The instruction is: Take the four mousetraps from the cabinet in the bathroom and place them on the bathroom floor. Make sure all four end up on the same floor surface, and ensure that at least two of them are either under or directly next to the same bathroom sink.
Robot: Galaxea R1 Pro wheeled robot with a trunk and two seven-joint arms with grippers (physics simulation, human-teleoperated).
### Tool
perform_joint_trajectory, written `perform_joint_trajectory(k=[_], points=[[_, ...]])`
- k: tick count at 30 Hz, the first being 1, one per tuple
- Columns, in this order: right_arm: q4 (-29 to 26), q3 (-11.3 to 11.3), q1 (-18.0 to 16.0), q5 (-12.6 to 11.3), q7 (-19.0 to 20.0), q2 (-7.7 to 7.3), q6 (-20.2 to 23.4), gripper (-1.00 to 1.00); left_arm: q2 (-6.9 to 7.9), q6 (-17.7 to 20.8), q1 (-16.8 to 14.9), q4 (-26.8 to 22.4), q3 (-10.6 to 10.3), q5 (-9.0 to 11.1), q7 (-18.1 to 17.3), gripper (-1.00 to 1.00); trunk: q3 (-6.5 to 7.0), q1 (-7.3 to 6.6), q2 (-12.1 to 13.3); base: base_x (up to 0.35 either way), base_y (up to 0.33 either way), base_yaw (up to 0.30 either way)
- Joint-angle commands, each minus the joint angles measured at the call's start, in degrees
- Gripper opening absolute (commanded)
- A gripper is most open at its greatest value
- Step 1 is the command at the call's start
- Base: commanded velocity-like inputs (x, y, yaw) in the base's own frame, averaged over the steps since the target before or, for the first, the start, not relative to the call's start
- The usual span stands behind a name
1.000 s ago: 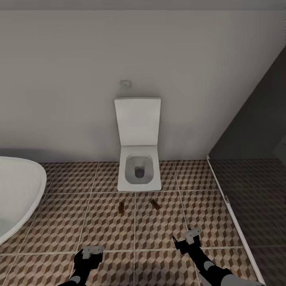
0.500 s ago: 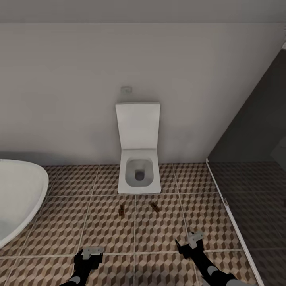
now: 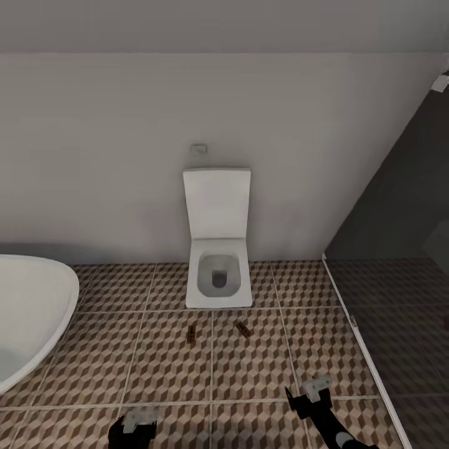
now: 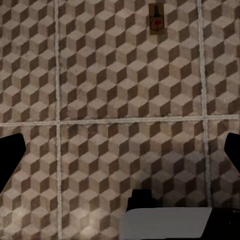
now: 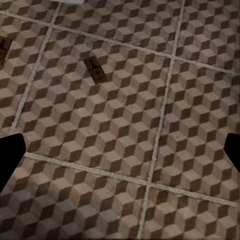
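The whole head view is being drawn back from the white toilet (image 3: 218,274), so the empty, spread left pincer (image 3: 132,423) and right pincer (image 3: 312,391) are being seen lower. Two small dark-brown wooden mousetraps (image 3: 191,335) (image 3: 243,328) are being left on the cube-patterned tiled bathroom floor (image 3: 249,368) before the toilet. No sink is being seen beside them, so that condition is probably being left unmet and two traps remain to be fetched.

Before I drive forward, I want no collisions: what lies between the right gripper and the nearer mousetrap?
Only bare bathroom floor lies between the right gripper and that mousetrap, as seen in the head view.
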Motion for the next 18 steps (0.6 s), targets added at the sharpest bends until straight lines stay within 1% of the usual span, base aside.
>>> perform_joint_trajectory(k=[1,5,8,18], points=[[0.0,0.5,0.3,-1.2,-0.1,-0.02,-0.1,1.00,0.13,-0.6,0.7,0.2,-0.5,0.2,0.2,1.00,0.23,-0.21,0.4,0.000,0.000,0.000],[0.0,0.5,1.1,-2.3,-0.2,-0.12,-0.1,1.00,0.72,-1.4,2.3,0.2,-0.5,0.2,0.2,1.00,1.32,-1.09,2.0,0.000,0.000,0.000],[0.0,0.5,1.6,-2.7,-0.3,-0.18,-0.1,1.00,0.91,-1.7,3.3,0.2,-0.5,0.2,0.2,1.00,2.14,-1.74,3.2,0.000,0.000,0.000],[0.0,0.5,2.0,-2.9,-0.3,-0.25,0.0,1.00,1.25,-1.9,5.8,0.3,-0.4,0.3,0.5,1.00,4.86,-3.94,7.2,0.000,0.000,0.000]])
